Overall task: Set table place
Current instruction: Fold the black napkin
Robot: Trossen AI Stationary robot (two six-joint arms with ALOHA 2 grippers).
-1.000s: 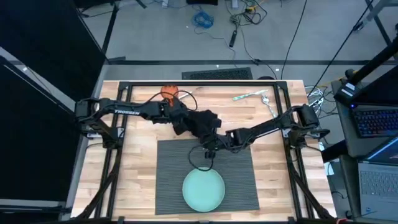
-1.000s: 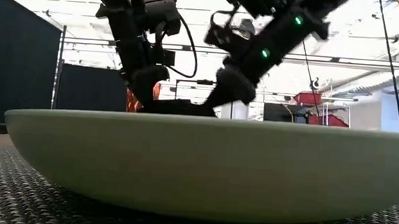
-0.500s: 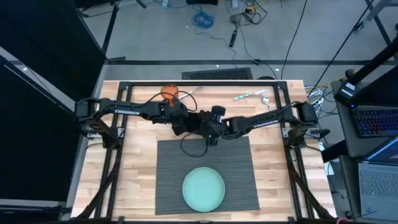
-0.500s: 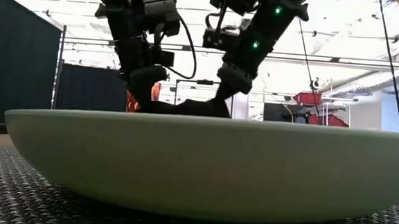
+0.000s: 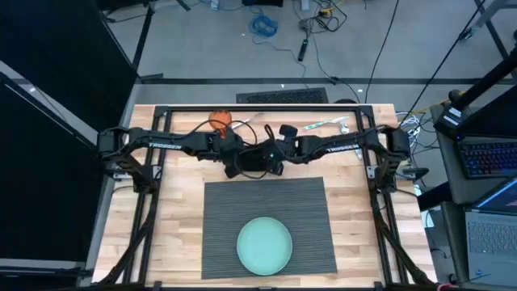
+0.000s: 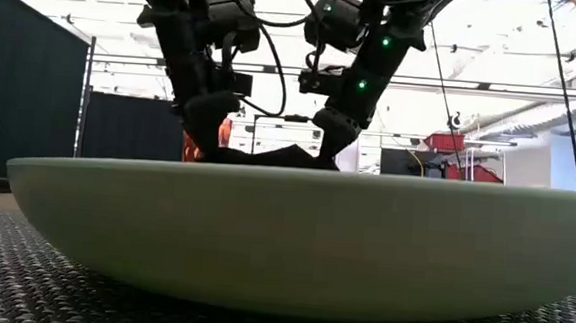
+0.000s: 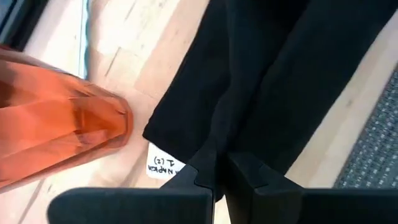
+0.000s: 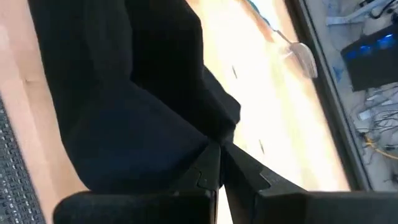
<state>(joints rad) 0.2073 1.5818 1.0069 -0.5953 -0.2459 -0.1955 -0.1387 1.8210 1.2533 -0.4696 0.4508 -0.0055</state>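
Observation:
A black cloth napkin [image 5: 255, 159] lies bunched on the wooden table [image 5: 178, 210], just beyond the far edge of the dark grey ribbed placemat [image 5: 303, 210]. My left gripper [image 5: 235, 158] is shut on its left end and my right gripper [image 5: 275, 157] is shut on its right end, the two close together. A pale teal plate [image 5: 264, 245] rests on the placemat's near half and fills the foreground of the low view [image 6: 293, 237]. An orange cup [image 7: 56, 134] stands beside the napkin. My left gripper pinches a fold of the napkin [image 7: 216, 163] between its two fingers, close to the corner with the white label [image 7: 164, 165]. The fingers slant down from the table's left. The cloth beyond them lies on the wood. My right gripper pinches an edge of the napkin [image 8: 214, 146] between its two fingers, slanting down from the table's right. The cloth lies in thick slack folds [image 8: 124, 124] ahead of the fingers, low over the table; several layers show.
The orange cup [image 5: 220, 120] stands at the far side, left of centre. A teal-handled utensil [image 5: 323, 124] and a spoon [image 5: 348, 134] lie at the far right. Bare wood lies left and right of the placemat. Black frame bars run along the table's edges.
My right gripper has gone from above the placemat's far edge toward the table's far edge and closer to my left gripper, taking its end of the napkin along. The napkin, spread out toward the placemat before, is now gathered into a smaller bunch between the two grippers.

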